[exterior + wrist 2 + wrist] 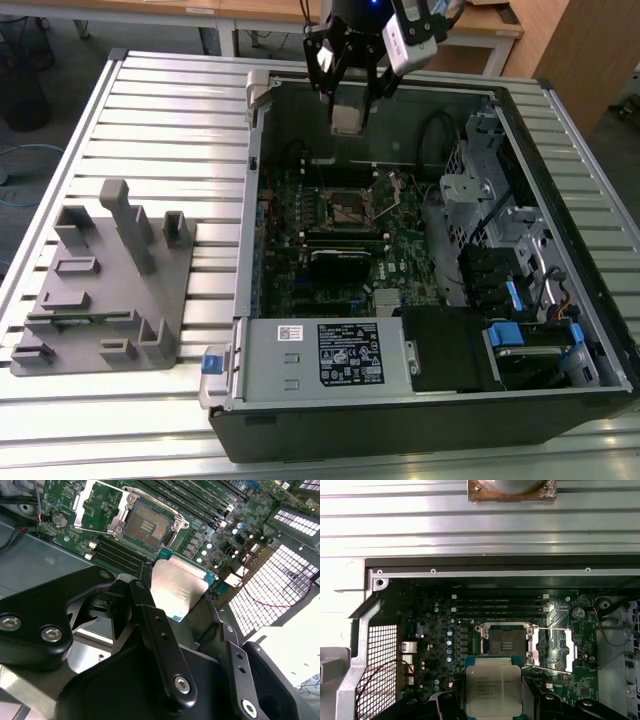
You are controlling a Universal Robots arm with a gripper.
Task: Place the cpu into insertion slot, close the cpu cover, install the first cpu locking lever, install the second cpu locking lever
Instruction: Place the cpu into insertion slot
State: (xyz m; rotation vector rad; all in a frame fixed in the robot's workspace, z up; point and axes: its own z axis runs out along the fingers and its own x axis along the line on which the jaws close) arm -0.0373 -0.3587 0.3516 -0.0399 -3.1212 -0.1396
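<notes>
Over the open computer case (330, 445), your gripper (350, 104) is closed on two opposite edges of the cpu (495, 687), carrying it well above the bare insertion slot (506, 644) below the gripper. Treat the cpu as light, stiff, slick on top and fragile underneath, so I'd hold it gently by the edges only.

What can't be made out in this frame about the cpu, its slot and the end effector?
- cpu underside: faces away from the camera in both wrist views and the exterior view.
- insertion slot contacts: too small to judge in the exterior view.
- end effector upper part: cut off by the exterior view's top edge.
</notes>
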